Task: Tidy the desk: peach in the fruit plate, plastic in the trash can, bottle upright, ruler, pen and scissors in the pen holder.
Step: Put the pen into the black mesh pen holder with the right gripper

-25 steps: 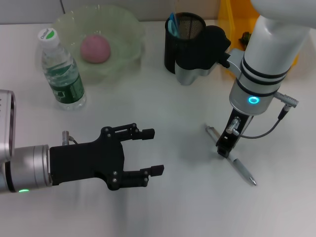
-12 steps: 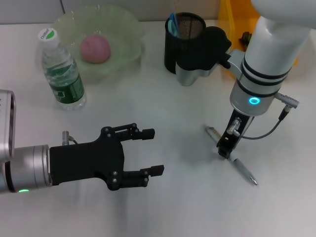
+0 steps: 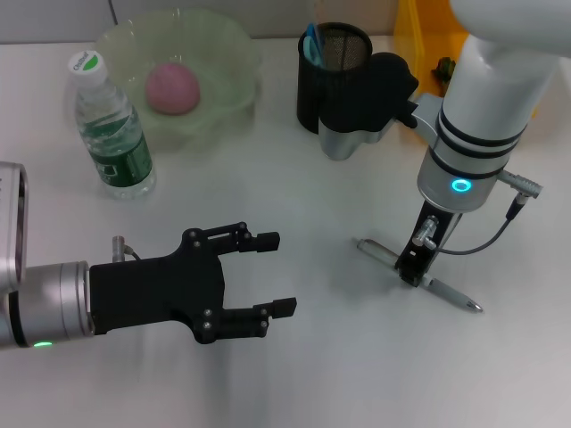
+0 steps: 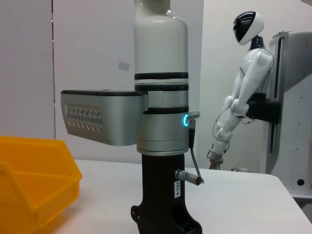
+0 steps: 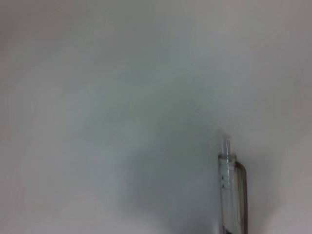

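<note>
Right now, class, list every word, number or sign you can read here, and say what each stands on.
Green writing on the white cap of the clear plastic water bottle: too small to read.
The bottle's green label: print too small to read.
White sticker on the right arm's black wrist: digits 1034.
Nothing else carries text.

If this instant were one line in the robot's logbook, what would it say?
right gripper: down on pen, desk | left gripper: open, idle | peach: in fruit plate
</note>
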Motion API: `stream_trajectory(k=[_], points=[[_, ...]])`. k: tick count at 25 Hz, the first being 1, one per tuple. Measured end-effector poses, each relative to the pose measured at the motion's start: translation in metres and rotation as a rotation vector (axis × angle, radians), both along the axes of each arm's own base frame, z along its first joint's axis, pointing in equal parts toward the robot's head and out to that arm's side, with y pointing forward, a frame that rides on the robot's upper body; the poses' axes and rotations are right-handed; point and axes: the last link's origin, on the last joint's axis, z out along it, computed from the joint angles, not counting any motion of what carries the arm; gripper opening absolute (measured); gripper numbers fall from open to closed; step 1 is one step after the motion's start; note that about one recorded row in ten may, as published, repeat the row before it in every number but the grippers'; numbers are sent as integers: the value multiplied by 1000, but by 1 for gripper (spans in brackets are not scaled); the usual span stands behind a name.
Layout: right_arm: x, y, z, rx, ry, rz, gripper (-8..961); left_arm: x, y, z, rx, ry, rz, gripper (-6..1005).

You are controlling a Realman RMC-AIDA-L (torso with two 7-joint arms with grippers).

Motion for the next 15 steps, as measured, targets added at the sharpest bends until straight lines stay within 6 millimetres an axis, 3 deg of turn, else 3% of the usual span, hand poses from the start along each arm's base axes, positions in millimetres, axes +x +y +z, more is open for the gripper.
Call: stream_trajectory(k=[15], points=[[1, 0, -1, -9, -3, 14, 133, 1, 0, 0, 0, -2, -3, 753]])
